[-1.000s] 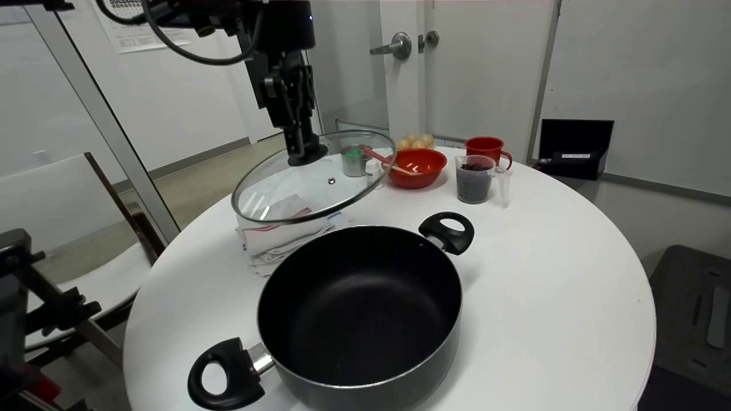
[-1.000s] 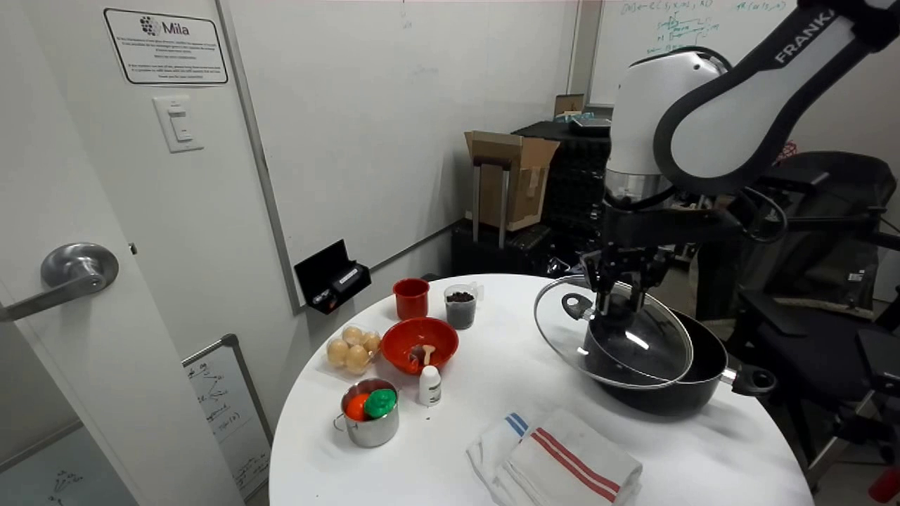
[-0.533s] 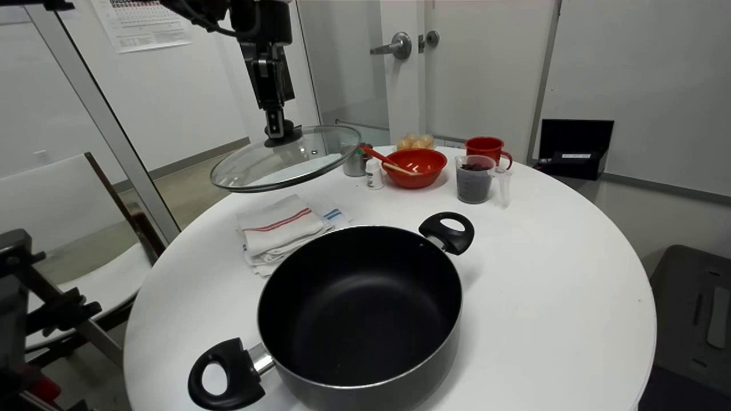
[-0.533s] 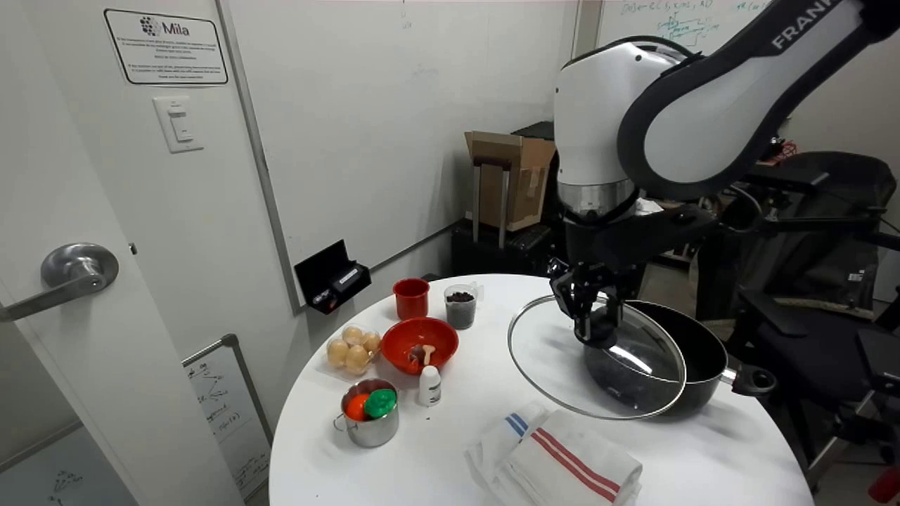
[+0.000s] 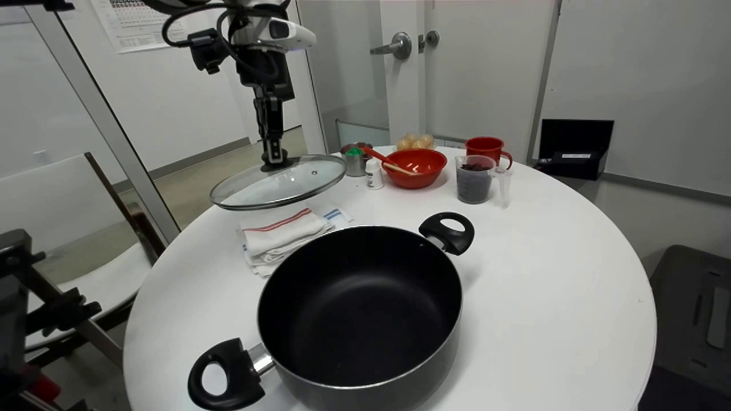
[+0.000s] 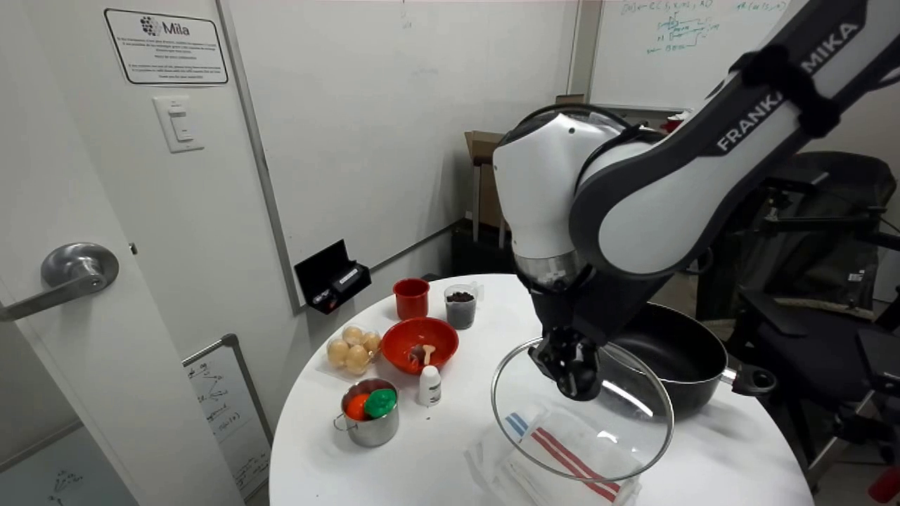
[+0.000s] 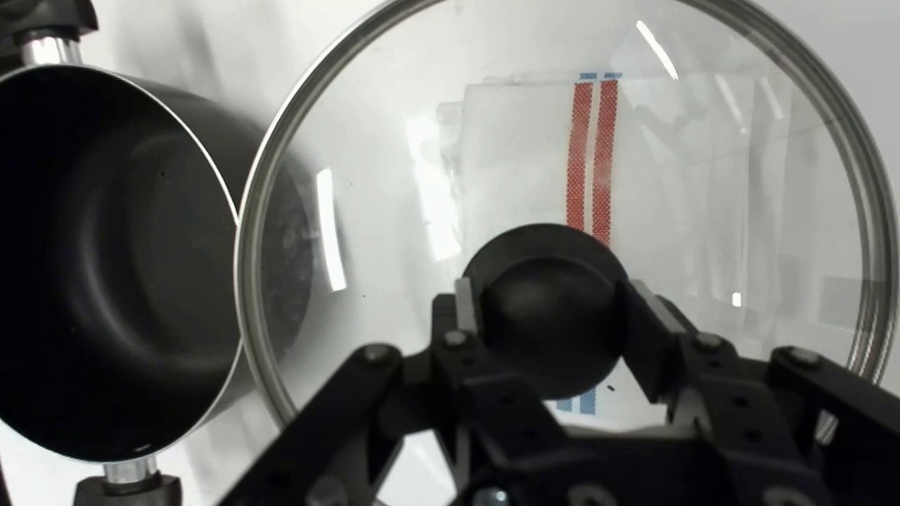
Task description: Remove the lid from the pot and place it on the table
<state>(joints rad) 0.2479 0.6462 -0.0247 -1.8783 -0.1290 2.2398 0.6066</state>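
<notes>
The clear glass lid [image 5: 268, 188] with its metal rim hangs in the air, beside the pot and above the folded towels. It also shows in an exterior view [image 6: 633, 446] and in the wrist view [image 7: 380, 140]. My gripper [image 7: 552, 309] is shut on the lid's black knob [image 7: 555, 316], one finger on each side. The gripper also shows in both exterior views [image 5: 275, 160] [image 6: 578, 379]. The black pot [image 5: 360, 308] stands uncovered and empty on the white round table [image 5: 548, 285]. In the wrist view the lid's rim overlaps the pot's edge [image 7: 225, 176].
Folded white towels [image 5: 282, 237] with red and blue stripes lie under the lid. A red bowl [image 6: 404, 337], red mug [image 6: 411, 299], measuring cup [image 6: 460, 313], eggs [image 6: 351, 351], metal cup [image 6: 373, 425] and white bottle [image 6: 430, 386] stand on the table.
The lid, held by its knob, has moved away from the pot to above the towels. In the last half second it has come lower. The pot has not moved.
</notes>
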